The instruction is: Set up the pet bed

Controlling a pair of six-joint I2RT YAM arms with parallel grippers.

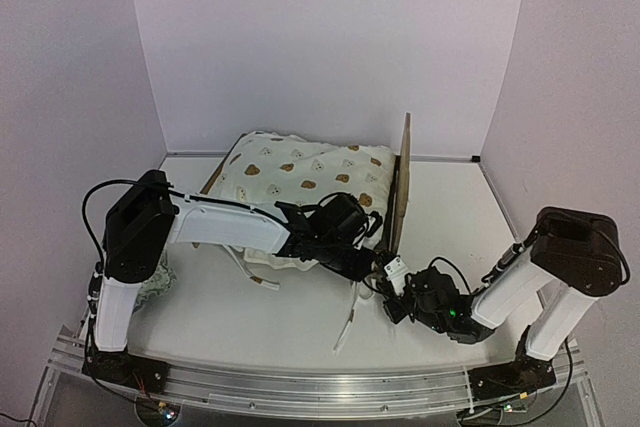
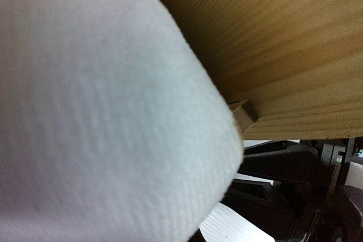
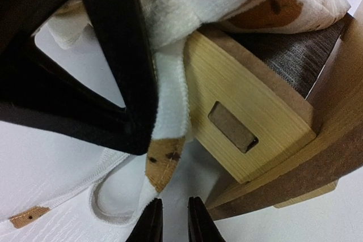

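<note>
The pet bed stands at the middle back with its plywood headboard on the right. A cream bear-print cover lies over it. My left gripper is at the bed's near right corner, shut on the cover's edge. White cloth fills most of the left wrist view, under the wooden frame. In the right wrist view the left gripper shows black beside the wooden side rail. A brown-tipped strip of cover hangs there. My right gripper is just below that strip, narrowly open, with nothing between its fingers.
A pale ruffled pillow lies by the left arm's base. Loose ties of the cover trail over the white table toward the front. Lilac walls close the back and both sides. A metal rail runs along the near edge.
</note>
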